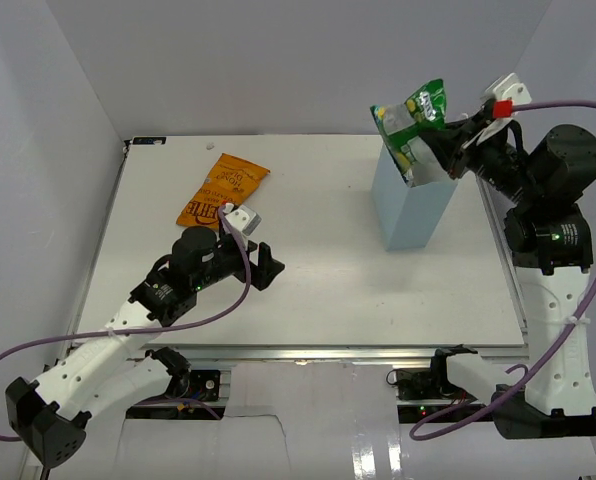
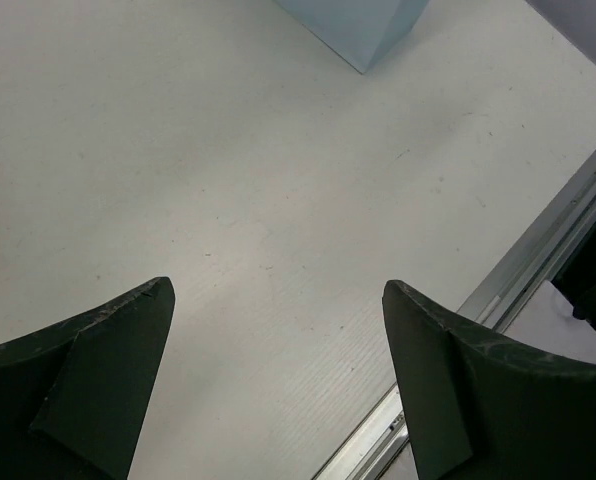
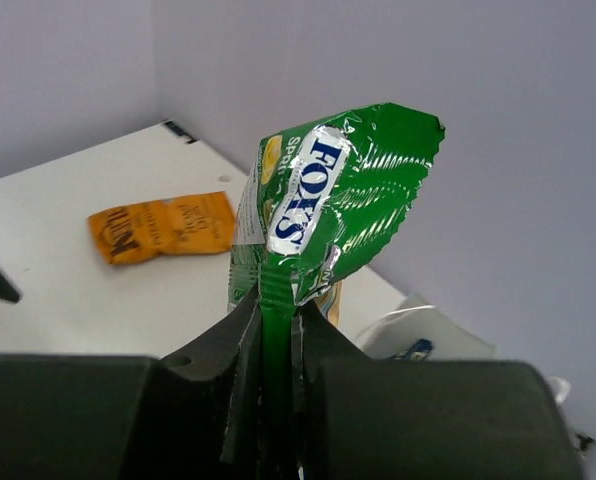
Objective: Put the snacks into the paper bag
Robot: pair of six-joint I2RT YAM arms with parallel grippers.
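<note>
The light-blue paper bag (image 1: 411, 205) stands upright at the back right of the table; its corner shows in the left wrist view (image 2: 353, 25). My right gripper (image 1: 448, 150) is shut on a green foil packet (image 1: 411, 120) and holds it over the bag's open top. In the right wrist view the packet (image 3: 328, 210) stands up from between the closed fingers (image 3: 240, 340), and the bag's rim (image 3: 418, 330) shows below. The long orange chip bag (image 1: 222, 188) lies flat at the back left, also seen in the right wrist view (image 3: 163, 228). My left gripper (image 1: 266, 266) is open and empty over bare table (image 2: 278, 285).
The white table (image 1: 318, 270) is walled in by grey panels at the back and sides. A metal rail (image 1: 358, 352) runs along its near edge, also visible in the left wrist view (image 2: 538, 250). Purple cables trail from both arms.
</note>
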